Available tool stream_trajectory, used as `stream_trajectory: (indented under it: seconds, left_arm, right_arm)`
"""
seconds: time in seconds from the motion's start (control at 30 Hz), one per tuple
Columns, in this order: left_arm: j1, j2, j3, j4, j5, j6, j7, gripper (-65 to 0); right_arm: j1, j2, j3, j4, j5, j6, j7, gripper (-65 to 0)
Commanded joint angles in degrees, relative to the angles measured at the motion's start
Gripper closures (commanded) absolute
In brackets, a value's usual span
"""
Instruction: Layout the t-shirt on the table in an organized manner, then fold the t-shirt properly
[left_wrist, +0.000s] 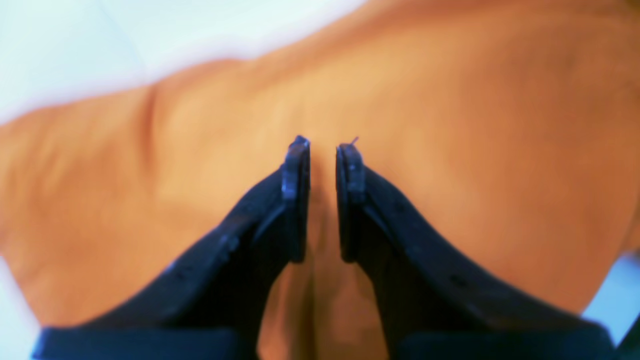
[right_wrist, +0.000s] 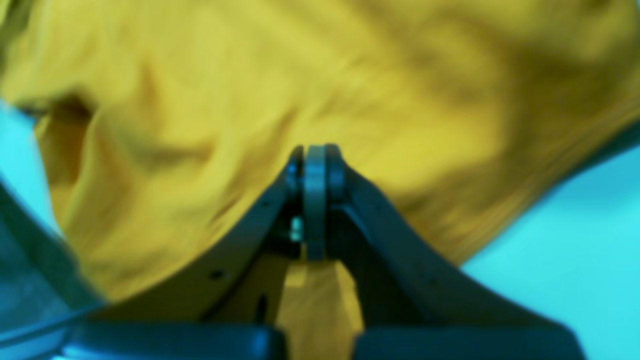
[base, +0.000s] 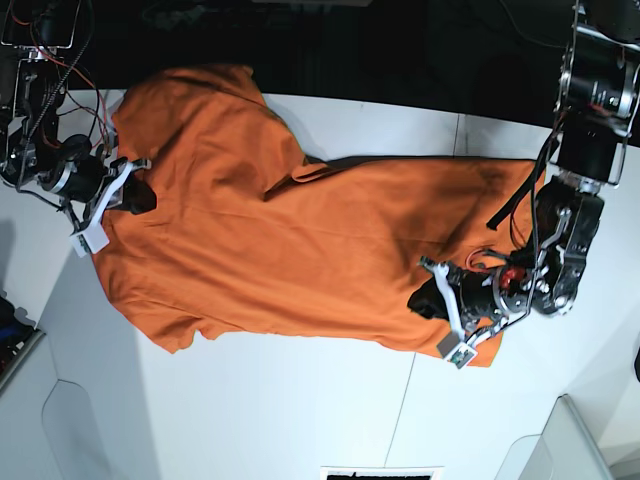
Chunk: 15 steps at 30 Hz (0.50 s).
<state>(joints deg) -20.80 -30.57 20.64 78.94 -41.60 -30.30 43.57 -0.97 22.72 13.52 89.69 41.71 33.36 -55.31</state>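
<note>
The orange t-shirt (base: 280, 240) lies spread lengthwise across the white table (base: 300, 410), with wrinkles and one sleeve folded over near the middle top. My left gripper (base: 418, 298) hovers above the shirt's lower right end. In the left wrist view its jaws (left_wrist: 322, 145) stand narrowly apart with the t-shirt (left_wrist: 450, 125) below them. My right gripper (base: 140, 197) is at the shirt's left edge. The right wrist view shows this gripper (right_wrist: 315, 150) shut, pads together, with the t-shirt (right_wrist: 350, 75) bunched around and under it.
Thin seam lines (base: 400, 400) cross the table. The far table edge (base: 400, 100) borders a dark background. Red and black cables (base: 50, 80) hang by the right arm. A small dark-and-white strip (base: 380, 472) lies at the near edge.
</note>
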Motion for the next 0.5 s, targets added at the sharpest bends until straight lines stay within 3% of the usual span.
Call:
stream_trajectory:
  seconds: [0.0, 0.13, 0.2, 0.37, 0.47]
  left_arm:
    - [-0.20, -1.77, -0.37, 3.58, -1.07, -0.37, -1.31, -10.3]
    - [8.37, -8.44, -0.37, 11.87, -3.21, -0.37, -1.38, -10.3]
    - [11.87, -10.12, -0.37, 12.39, -2.84, -0.39, -2.23, -10.3]
    - [16.04, -8.96, -0.37, 6.97, 4.87, -0.28, -7.54, -10.3]
    - [16.02, -6.82, -0.37, 3.30, 5.95, 1.62, -7.30, -10.3]
  right_arm:
    - [0.02, 1.25, 0.50, 2.29, 1.20, 0.37, 0.68, 0.0]
    - [-5.27, 0.70, 0.48, 4.72, 1.84, 0.42, 0.61, 0.0]
    - [-7.26, 0.09, 0.31, 4.61, 1.53, 0.94, 0.61, 0.0]
    - [-7.87, 0.72, 0.17, 2.49, -4.74, 0.92, 1.03, 0.0]
    - [-6.69, 3.28, 0.17, -1.44, -7.04, 0.92, 2.95, 0.0]
